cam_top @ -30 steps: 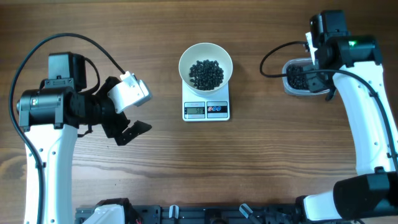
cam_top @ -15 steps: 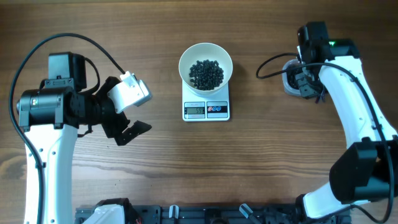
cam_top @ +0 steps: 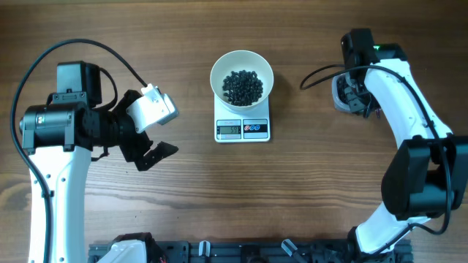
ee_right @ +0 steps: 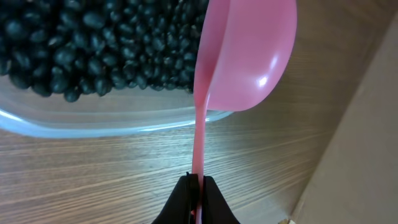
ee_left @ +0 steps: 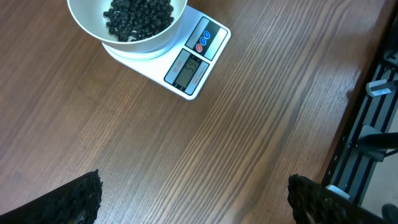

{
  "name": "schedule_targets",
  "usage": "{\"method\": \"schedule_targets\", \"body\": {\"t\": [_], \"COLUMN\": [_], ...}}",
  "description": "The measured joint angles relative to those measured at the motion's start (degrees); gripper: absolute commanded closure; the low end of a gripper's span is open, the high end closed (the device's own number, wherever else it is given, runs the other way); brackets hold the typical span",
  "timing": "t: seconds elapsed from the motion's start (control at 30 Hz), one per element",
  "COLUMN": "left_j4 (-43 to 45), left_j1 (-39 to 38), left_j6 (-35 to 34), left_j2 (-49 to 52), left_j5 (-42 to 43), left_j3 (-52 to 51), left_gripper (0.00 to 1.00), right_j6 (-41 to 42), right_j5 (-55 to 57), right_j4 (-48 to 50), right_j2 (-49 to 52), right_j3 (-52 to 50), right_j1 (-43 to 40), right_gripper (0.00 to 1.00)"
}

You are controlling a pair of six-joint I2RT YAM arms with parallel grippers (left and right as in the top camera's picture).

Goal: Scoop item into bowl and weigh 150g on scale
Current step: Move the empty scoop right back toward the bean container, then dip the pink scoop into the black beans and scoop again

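Overhead. Bowl (cam_top: 242, 77) sits on the scale (cam_top: 243, 128) at table centre, with a heap of beads (cam_top: 242, 87) inside; the display digits are too small to read. Left gripper (cam_top: 170, 131) hovers well left of the scale, one finger tucked under its white housing. Right gripper (cam_top: 358, 95) is mostly hidden beneath its own arm, over the tub (cam_top: 338, 93), of which only the left edge shows. A second ago the tub's beads lay in plain sight; the right arm has since swung across them. The left arm, bowl and scale are unchanged.

Left wrist. Fingers (ee_left: 81, 199) are spread wide with nothing between them, and only their tips show at the lower corners. Bowl and scale lie ahead, apart from them, and the bowl's far side is cut off.

Right wrist. Jaws are clenched on the thin handle of a pink scoop (ee_right: 249, 56). Its cup is turned on edge at the tub's rim, back to the camera, so its contents are unseen. Beads fill the tub just left of the cup.
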Motion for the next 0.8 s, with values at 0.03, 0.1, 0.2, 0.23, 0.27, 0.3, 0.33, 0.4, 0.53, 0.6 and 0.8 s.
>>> {"method": "schedule_targets", "body": {"t": [0.03,0.1,0.2,0.23,0.27,0.3,0.33,0.4,0.53,0.6,0.8], "left_j4": [0.0,0.0,0.0,0.0,0.0,0.0,0.0,0.0,0.0,0.0,0.0], "left_j1": [0.0,0.0,0.0,0.0,0.0,0.0,0.0,0.0,0.0,0.0,0.0], "left_j6": [0.0,0.0,0.0,0.0,0.0,0.0,0.0,0.0,0.0,0.0,0.0], "left_j2": [0.0,0.0,0.0,0.0,0.0,0.0,0.0,0.0,0.0,0.0,0.0], "left_j5": [0.0,0.0,0.0,0.0,0.0,0.0,0.0,0.0,0.0,0.0,0.0], "left_j3": [0.0,0.0,0.0,0.0,0.0,0.0,0.0,0.0,0.0,0.0,0.0], "left_gripper": [0.0,0.0,0.0,0.0,0.0,0.0,0.0,0.0,0.0,0.0,0.0], "right_j6": [0.0,0.0,0.0,0.0,0.0,0.0,0.0,-0.1,-1.4,-1.7,-2.2], "right_j5": [0.3,0.5,0.7,0.8,0.9,0.9,0.9,0.9,-0.9,-2.1,-6.2], "right_j4": [0.1,0.1,0.3,0.4,0.5,0.7,0.9,1.2,1.4,1.4,1.5], "right_j2": [0.0,0.1,0.7,1.2,1.7,2.2,2.6,3.2,3.2,3.2,3.2], "right_j3": [0.0,0.0,0.0,0.0,0.0,0.0,0.0,0.0,0.0,0.0,0.1], "right_j1": [0.0,-0.1,-0.2,-0.2,-0.2,-0.2,-0.1,-0.2,-0.2,-0.2,-0.2], "right_gripper": [0.96,0.96,0.96,0.96,0.96,0.96,0.96,0.96,0.96,0.96,0.96]}}
